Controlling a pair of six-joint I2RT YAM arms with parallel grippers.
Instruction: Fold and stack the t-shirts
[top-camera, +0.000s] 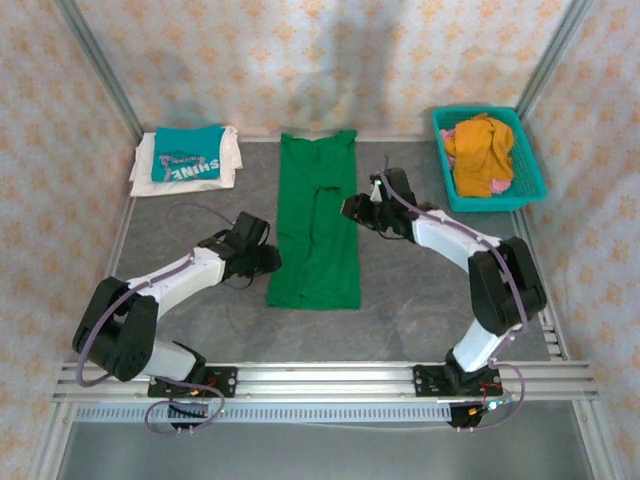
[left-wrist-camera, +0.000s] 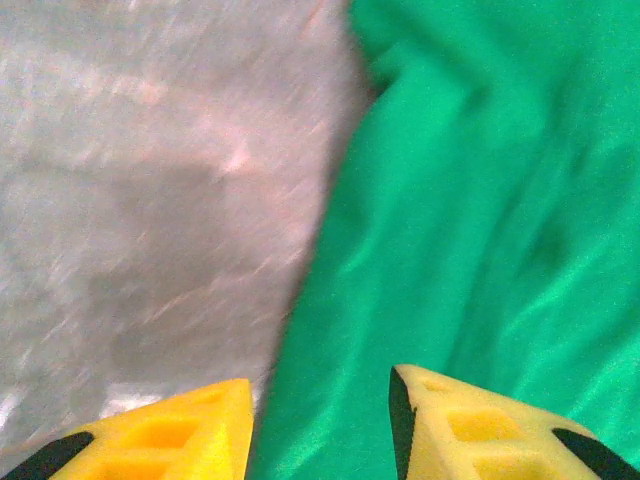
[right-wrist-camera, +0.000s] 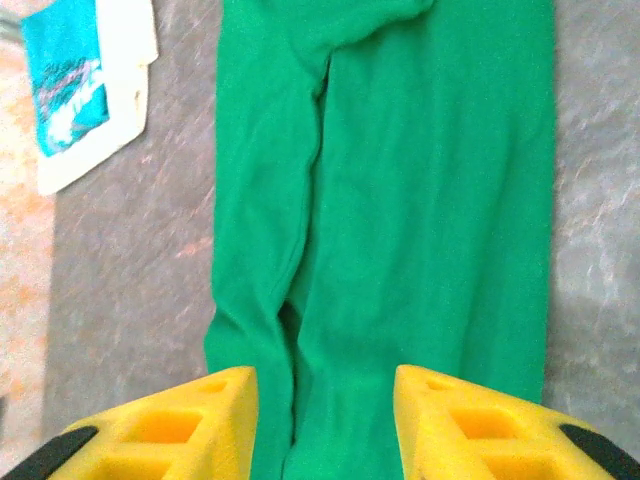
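A deep-green t-shirt (top-camera: 318, 225) lies folded lengthwise into a long strip in the middle of the table. My left gripper (top-camera: 268, 258) hovers at its left edge, jaws apart with nothing between them; in the left wrist view the gripper (left-wrist-camera: 320, 390) straddles the green t-shirt's (left-wrist-camera: 480, 200) edge. My right gripper (top-camera: 352, 208) sits at the strip's right edge, open and empty; the right wrist view has the gripper (right-wrist-camera: 325, 375) above the green cloth (right-wrist-camera: 400, 200). A folded teal t-shirt (top-camera: 187, 153) with white lettering rests on a folded white t-shirt (top-camera: 228, 150) at the back left.
A teal basket (top-camera: 530, 160) at the back right holds orange and pink cloth (top-camera: 480, 150). Grey tabletop (top-camera: 200, 200) lies bare either side of the green strip. Patterned walls close the back and sides. A metal rail (top-camera: 320, 380) carries both arm bases at the near edge.
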